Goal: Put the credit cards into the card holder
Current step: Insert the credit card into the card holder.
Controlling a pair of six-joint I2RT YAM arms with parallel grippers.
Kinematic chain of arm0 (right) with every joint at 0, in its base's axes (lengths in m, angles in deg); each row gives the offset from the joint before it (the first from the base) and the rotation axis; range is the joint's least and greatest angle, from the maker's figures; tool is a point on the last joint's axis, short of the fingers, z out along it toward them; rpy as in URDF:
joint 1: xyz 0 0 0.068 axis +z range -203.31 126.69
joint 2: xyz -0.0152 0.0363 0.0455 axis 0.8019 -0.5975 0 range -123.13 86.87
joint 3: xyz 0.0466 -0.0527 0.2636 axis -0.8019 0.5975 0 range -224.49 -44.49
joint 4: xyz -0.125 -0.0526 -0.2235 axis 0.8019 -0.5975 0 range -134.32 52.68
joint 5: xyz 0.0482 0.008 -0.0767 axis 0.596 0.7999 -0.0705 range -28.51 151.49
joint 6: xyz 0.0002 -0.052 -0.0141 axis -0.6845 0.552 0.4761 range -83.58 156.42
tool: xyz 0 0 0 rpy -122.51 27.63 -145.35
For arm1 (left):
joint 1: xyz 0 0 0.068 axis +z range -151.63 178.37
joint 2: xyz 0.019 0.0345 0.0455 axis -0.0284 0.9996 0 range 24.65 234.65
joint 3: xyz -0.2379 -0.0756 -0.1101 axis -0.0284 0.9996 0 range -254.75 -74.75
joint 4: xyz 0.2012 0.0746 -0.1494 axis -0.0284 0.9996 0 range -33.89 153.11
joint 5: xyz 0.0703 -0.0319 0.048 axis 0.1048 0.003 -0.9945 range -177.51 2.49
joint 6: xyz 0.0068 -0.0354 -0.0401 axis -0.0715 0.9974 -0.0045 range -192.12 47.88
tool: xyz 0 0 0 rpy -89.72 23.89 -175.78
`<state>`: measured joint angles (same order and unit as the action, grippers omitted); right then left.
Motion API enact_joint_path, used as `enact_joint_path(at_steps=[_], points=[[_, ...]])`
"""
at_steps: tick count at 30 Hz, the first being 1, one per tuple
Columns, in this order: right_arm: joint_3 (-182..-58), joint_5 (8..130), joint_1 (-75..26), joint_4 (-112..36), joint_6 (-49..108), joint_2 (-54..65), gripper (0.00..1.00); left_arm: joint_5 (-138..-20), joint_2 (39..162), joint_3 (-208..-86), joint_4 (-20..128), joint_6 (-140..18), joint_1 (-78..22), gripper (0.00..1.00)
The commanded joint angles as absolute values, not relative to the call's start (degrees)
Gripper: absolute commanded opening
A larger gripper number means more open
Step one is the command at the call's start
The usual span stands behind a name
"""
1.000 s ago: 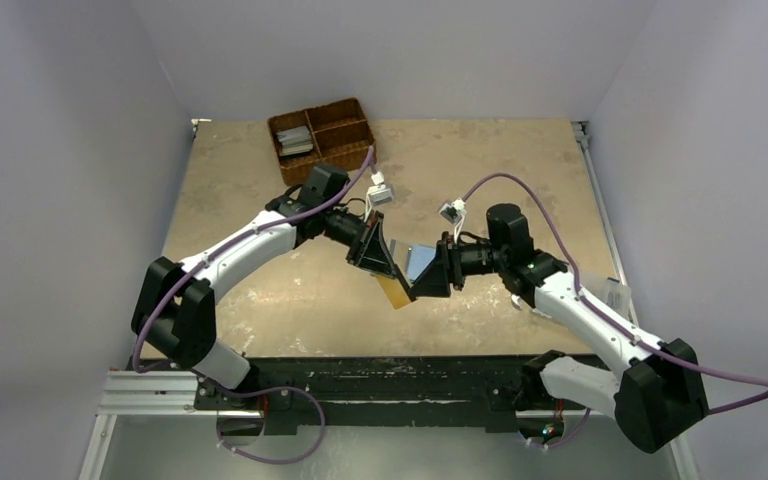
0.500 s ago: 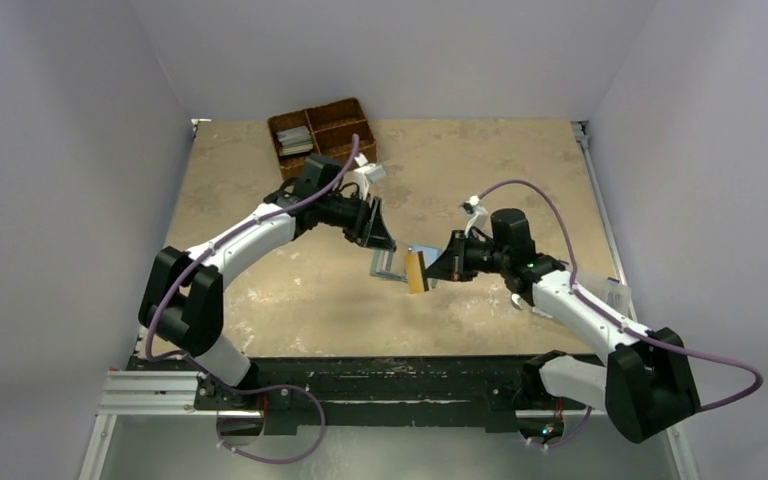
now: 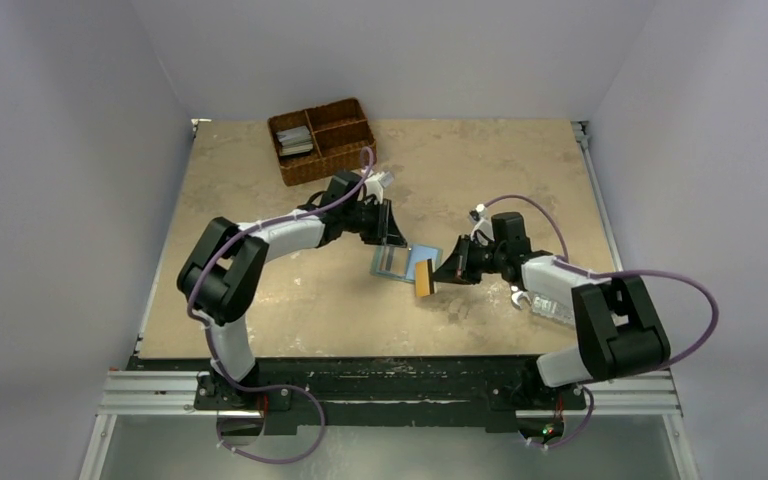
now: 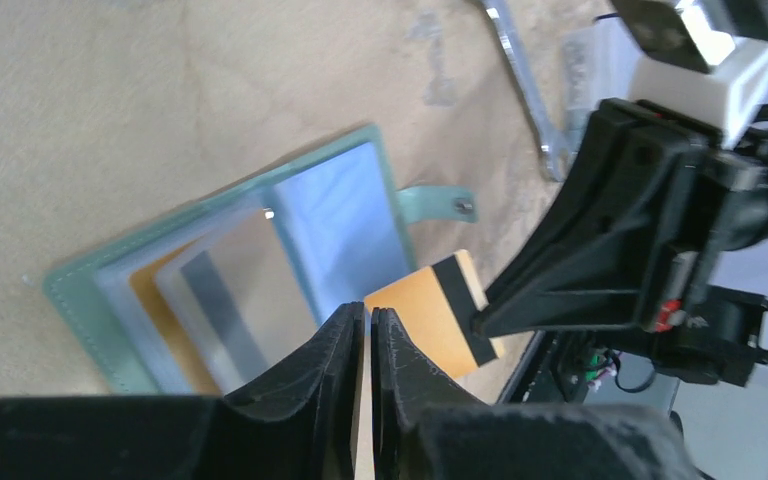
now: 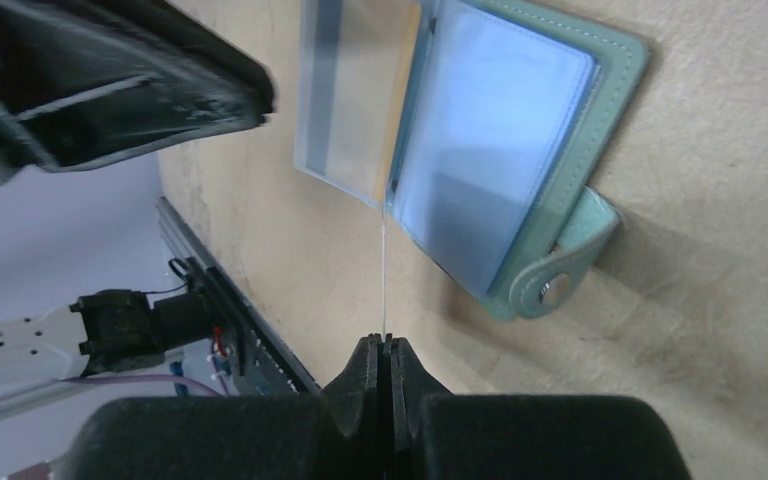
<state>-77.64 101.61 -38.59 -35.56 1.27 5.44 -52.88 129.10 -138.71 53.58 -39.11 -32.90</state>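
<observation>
"Card holder [image 3: 390,262] first: where does it lie?"

"Spread open and flat on the worktop [image 3: 260,320], about the middle, a little nearer the near edge than the far one. Its clear sleeves [image 5: 355,100] are fanned up, and a pale striped card [image 4: 222,305] already sits in one."

"And the credit cards [image 3: 296,142]?"

"Most lie in the wicker basket [image 3: 345,160] at the far edge, towards the left corner. One orange card [image 3: 424,279] with a black stripe is clamped by its end in the right jaws, its free edge aimed at the sleeves."

"The left jaws?"

"Drawn together to a slit right over the sleeves. I cannot tell whether they pinch a sleeve."

"What could go wrong?"

"Mainly, I'd judge, the card's edge missing the pocket mouth and sliding between two sleeves. They look limp, and nothing rigid holds a mouth open. A push could also skid the holder towards the left edge, since nothing visibly pins it. The card is held by one end only, so it may pivot. And the two sets of jaws are very near each other, so a small drift could make them bump."
</observation>
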Motion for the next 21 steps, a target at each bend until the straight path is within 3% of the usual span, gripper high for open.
enact_joint_path(at_steps=[1, 21], points=[[-79.4, 109.0, -38.5, -25.3, -2.4, 1.7, 0.0, -54.5, 132.0, -141.2, 51.5, -39.3, -32.5, 0.1], [-79.5, 112.6, -39.8, -16.7, -5.2, -8.4, 0.0, -64.3, 132.8, -139.6, 63.4, -48.4, -32.4, 0.05]])
